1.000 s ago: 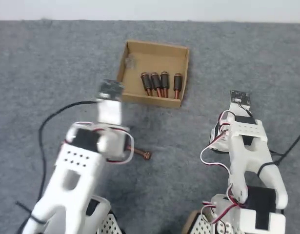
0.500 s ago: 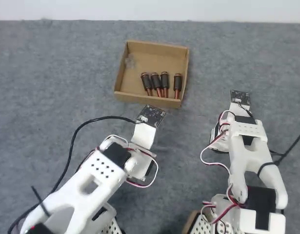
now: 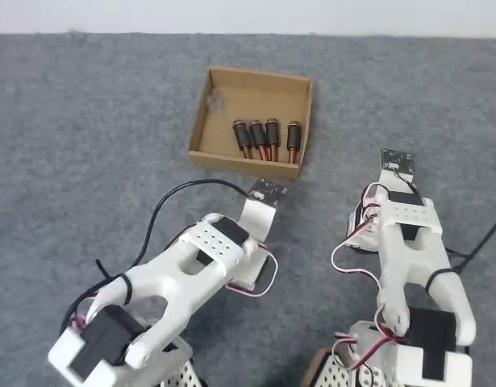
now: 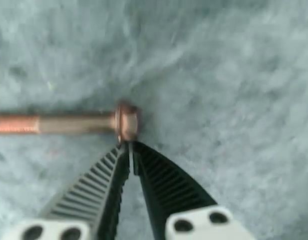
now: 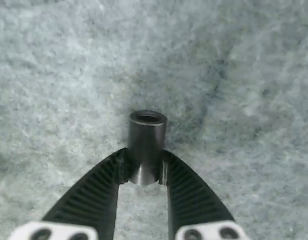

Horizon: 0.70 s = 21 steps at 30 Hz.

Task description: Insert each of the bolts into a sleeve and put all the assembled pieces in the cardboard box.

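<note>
Counting four finished pieces (image 3: 266,139) in the brown cardboard box (image 3: 244,165), you have one more to do: right gripper (image 5: 143,161) squeezes the dark metal sleeve (image 5: 146,136); left gripper (image 4: 127,146), pinched together, sits beside the copper bolt (image 4: 63,123).

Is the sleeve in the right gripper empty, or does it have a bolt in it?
Empty: the sleeve, held in the right gripper, shows an open dark bore with nothing in it.

1. High view: soft, even light is falling over the bench (image 3: 86,121); a faint shadow is lying under the left arm (image 3: 191,266).
2. Right wrist view: a dim shadow is lying around the sleeve (image 5: 146,145).
3. Left wrist view: a thin shadow is edging the bolt (image 4: 58,122).
</note>
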Available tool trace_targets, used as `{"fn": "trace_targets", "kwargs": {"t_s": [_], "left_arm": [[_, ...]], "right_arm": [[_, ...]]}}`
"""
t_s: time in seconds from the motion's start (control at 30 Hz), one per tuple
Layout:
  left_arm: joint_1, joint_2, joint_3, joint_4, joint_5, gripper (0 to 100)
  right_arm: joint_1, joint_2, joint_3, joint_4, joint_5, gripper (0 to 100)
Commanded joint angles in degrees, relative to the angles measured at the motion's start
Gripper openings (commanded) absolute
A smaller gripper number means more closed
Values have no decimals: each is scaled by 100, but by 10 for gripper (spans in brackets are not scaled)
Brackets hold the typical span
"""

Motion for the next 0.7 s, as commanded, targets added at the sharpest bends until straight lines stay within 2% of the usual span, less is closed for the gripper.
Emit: {"fn": "trace_targets", "kwargs": {"t_s": [0.0, 0.13, 0.3, 0.43, 0.67], "left_arm": [[-105, -220, -268, -633, 79, 12], [-870, -202, -268, -1336, 510, 12], [-1741, -193, -259, -2136, 545, 12], [-1916, -211, -259, -2479, 563, 12], [-1952, -387, -295, -2479, 527, 15]], "right_arm": [[84, -13, -299, -75, 88, 7], [145, -13, -299, -57, 88, 7], [207, -22, -308, -66, 88, 7], [207, -22, -308, -66, 88, 7], [207, -22, -316, -75, 88, 7]]}}
